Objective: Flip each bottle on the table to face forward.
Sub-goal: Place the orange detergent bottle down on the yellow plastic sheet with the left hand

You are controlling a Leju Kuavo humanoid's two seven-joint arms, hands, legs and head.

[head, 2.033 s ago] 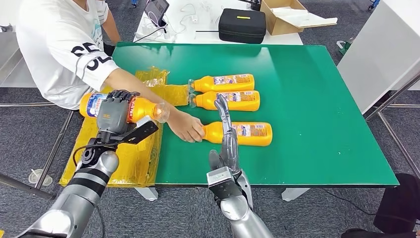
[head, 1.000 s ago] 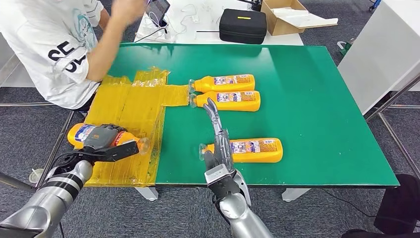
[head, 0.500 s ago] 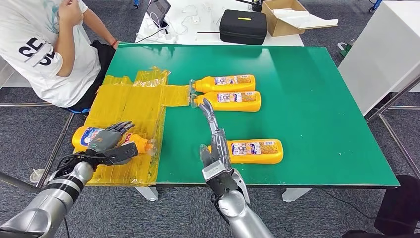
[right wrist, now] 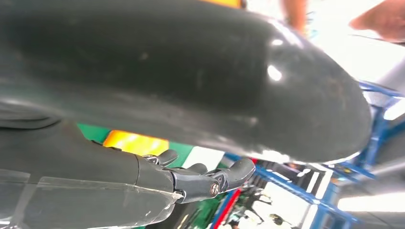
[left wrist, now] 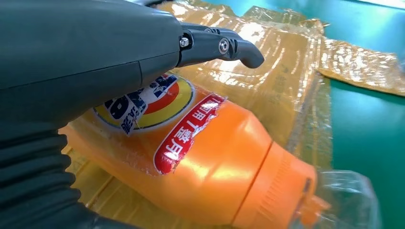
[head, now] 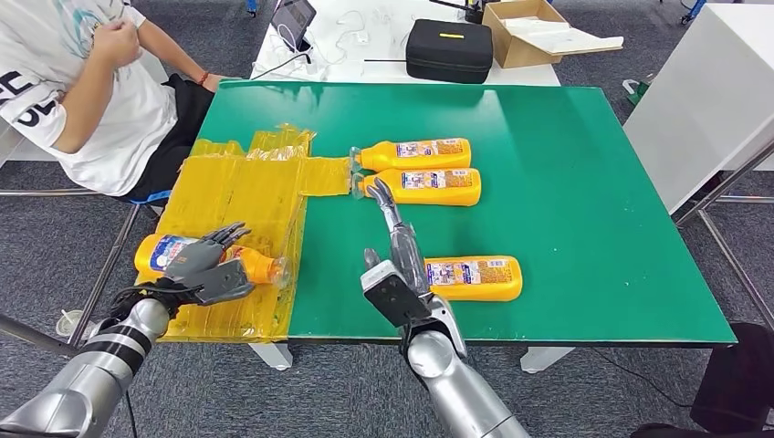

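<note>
Head view shows the green table (head: 584,182), bare across its right half and along the far edge. Yellow film (head: 237,210) covers the left part and hangs past the near-left edge. A person (head: 82,82) sits at the far-left corner, arms drawn back off the table. Beyond the far edge lie a black case (head: 447,47) and a cardboard box (head: 529,27).

Four bottles lie on their sides. Two (head: 413,152) (head: 422,185) rest side by side near the middle, caps toward the film, just beside each other. A third (head: 470,277) lies near the front edge, well apart from that pair. The fourth (head: 183,256) sits on the film at the near-left corner, cap pointing toward the green.

Left hand (head: 208,260) rests on the fourth bottle (left wrist: 200,157), fingers (left wrist: 219,45) spread over its label rather than wrapped around it. Right hand (head: 397,242) stretches flat, fingers straight and holding nothing, raised above the cap end of the third bottle and pointing toward the pair.
</note>
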